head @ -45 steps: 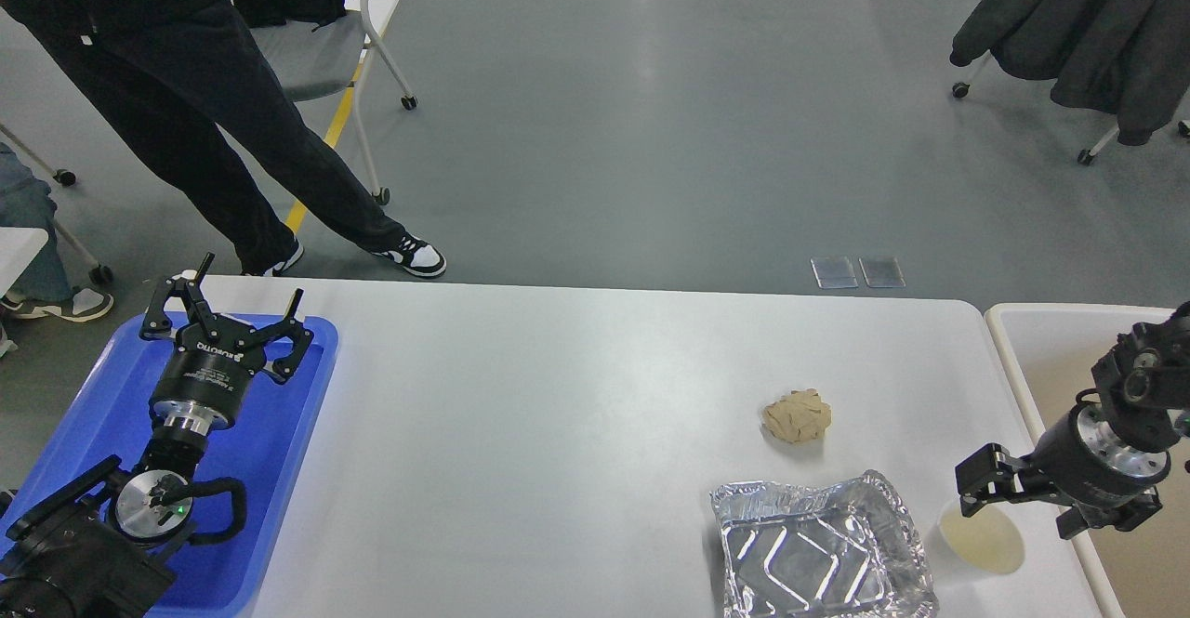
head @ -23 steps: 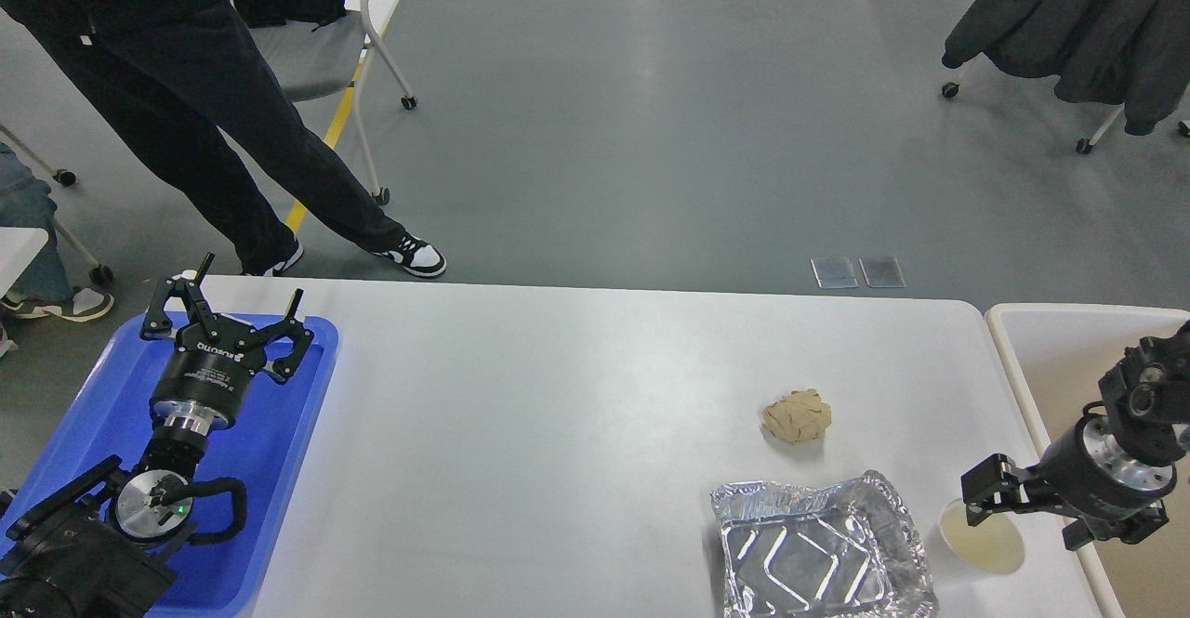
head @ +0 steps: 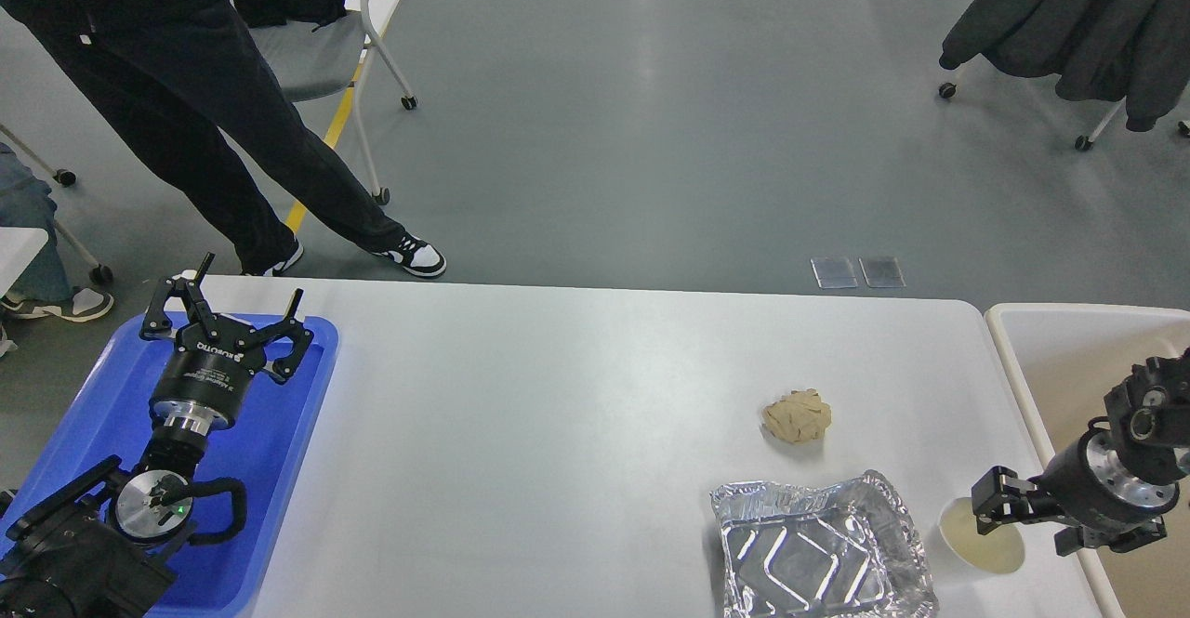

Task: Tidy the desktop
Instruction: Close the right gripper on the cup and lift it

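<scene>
The white table (head: 576, 432) fills the lower half of the view, with a blue tray (head: 279, 469) at its left end and a beige bin (head: 1051, 358) at its right. Over the last second the right claw (head: 987, 514) sank lower, toward the paper cup (head: 981, 548); I judge it reaches for the cup next. It is partly open. The left claw (head: 237, 307) stayed wide open, empty, above the tray. Its body carries white writing, probably "ROBOTIQ".

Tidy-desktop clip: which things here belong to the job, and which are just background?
Job: desktop, crumpled paper ball, foil tray, paper cup, blue tray, beige bin, right gripper, left gripper.
Background: person, chair, coats.
</scene>
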Tool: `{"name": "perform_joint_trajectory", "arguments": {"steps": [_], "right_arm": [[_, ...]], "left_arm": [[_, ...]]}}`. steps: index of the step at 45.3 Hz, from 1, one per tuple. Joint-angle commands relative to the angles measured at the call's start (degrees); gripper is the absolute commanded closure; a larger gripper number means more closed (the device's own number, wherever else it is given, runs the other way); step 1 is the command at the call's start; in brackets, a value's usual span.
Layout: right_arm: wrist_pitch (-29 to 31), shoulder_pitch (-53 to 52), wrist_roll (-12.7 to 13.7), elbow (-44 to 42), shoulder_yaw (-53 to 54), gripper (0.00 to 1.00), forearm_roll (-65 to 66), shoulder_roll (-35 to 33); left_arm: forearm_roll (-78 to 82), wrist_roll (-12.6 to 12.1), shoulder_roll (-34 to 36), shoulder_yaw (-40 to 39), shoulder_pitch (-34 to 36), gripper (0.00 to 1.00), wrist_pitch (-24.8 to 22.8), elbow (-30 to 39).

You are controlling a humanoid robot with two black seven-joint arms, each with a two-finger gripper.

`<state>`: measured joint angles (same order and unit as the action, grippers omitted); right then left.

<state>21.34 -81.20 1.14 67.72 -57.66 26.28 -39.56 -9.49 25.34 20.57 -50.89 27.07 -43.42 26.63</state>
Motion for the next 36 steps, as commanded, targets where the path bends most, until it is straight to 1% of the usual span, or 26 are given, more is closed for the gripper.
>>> {"name": "perform_joint_trajectory", "arguments": {"steps": [1, 3, 9, 11, 29, 36], "right_arm": [[-0.5, 0.3, 0.0, 0.1, -0.3, 0.61, 0.0, -0.1], [-0.4, 0.3, 0.0, 0.1, -0.4, 0.7, 0.0, -0.1], [-0.3, 0.3, 0.0, 0.1, -0.4, 0.9, 0.1, -0.2], [-0.1, 0.3, 0.0, 0.2, -0.4, 1.0, 0.1, -0.4], [0.2, -0.8, -0.1, 1.5, -0.3, 1.0, 0.9, -1.4], [1.2, -6.0, -0.1, 3.0, -0.6, 1.0, 1.1, -2.5]], "left_arm": [[0.0, 0.0, 0.0, 0.0, 0.0, 0.01, 0.0, 0.0], [0.0, 0.0, 0.0, 0.0, 0.0, 0.01, 0.0, 0.0], [0.0, 0.1, 0.0, 0.0, 0.0, 0.01, 0.0, 0.0], [0.0, 0.0, 0.0, 0.0, 0.0, 0.01, 0.0, 0.0], [0.0, 0.0, 0.0, 0.0, 0.0, 0.01, 0.0, 0.0], [0.0, 0.0, 0.0, 0.0, 0.0, 0.01, 0.0, 0.0]]}}
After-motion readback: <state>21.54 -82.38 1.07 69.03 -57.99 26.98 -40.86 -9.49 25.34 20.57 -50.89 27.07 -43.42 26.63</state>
